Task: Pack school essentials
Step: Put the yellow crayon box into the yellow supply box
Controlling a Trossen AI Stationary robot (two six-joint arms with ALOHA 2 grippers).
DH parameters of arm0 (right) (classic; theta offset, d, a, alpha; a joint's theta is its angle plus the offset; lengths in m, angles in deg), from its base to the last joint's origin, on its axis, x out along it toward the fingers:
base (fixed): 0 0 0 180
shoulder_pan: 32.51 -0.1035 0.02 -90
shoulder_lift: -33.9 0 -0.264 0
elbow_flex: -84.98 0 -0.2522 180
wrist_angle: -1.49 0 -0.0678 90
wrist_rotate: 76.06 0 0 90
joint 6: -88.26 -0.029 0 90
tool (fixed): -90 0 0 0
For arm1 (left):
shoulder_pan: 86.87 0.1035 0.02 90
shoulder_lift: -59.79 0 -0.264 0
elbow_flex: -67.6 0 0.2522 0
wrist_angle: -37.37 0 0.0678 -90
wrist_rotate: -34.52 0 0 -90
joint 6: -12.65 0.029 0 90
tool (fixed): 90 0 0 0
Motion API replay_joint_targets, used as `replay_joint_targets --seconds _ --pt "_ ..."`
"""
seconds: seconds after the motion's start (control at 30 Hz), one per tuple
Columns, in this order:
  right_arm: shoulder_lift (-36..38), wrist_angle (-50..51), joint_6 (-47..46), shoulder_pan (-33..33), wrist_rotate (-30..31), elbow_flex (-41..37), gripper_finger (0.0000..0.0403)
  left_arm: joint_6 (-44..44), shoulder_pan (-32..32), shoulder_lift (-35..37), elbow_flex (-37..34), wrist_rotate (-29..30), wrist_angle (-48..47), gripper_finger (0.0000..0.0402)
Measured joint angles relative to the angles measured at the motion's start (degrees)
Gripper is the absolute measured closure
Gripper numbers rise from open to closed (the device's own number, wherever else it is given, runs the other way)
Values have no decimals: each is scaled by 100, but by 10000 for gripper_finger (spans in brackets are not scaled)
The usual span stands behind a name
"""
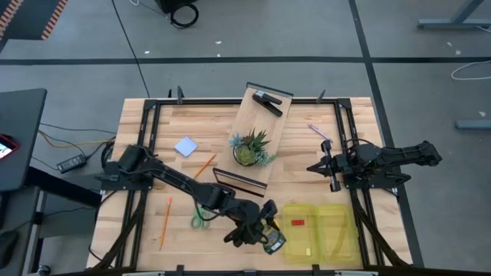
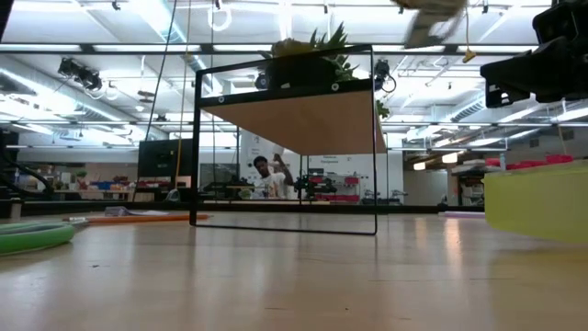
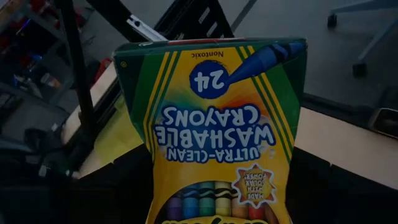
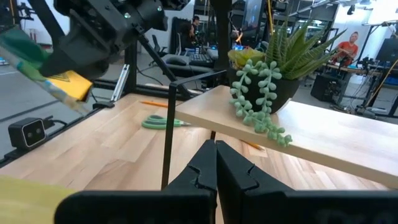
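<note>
At the desk's near edge, about six o'clock, the left gripper (image 1: 265,232) clamps the crayon box (image 1: 274,238) just left of the yellow case (image 1: 337,247). It should carry the box level over the rim, then lower and release. Farther off at three o'clock, the right gripper (image 1: 326,165) waits, fingers closed and empty.

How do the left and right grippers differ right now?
The left gripper is shut on the crayon box, lifted beside the yellow case; the right gripper is shut on nothing. Left is extended over the table's front; right waits at the right edge. Both are dark two-finger grippers.
</note>
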Motion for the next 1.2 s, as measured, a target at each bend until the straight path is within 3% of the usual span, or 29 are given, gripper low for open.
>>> replay_joint_targets --seconds 0.33,0.63,1.2 --pt "0 34 0 1 -1 0 395 124 313 -763 1018 -460 -8 111" --pt "0 45 0 1 -3 2 395 -1910 648 -1309 1525 -469 392 111" --pt "-1 44 1 0 -1 2 395 -3398 821 -1612 1537 -380 1843 111"
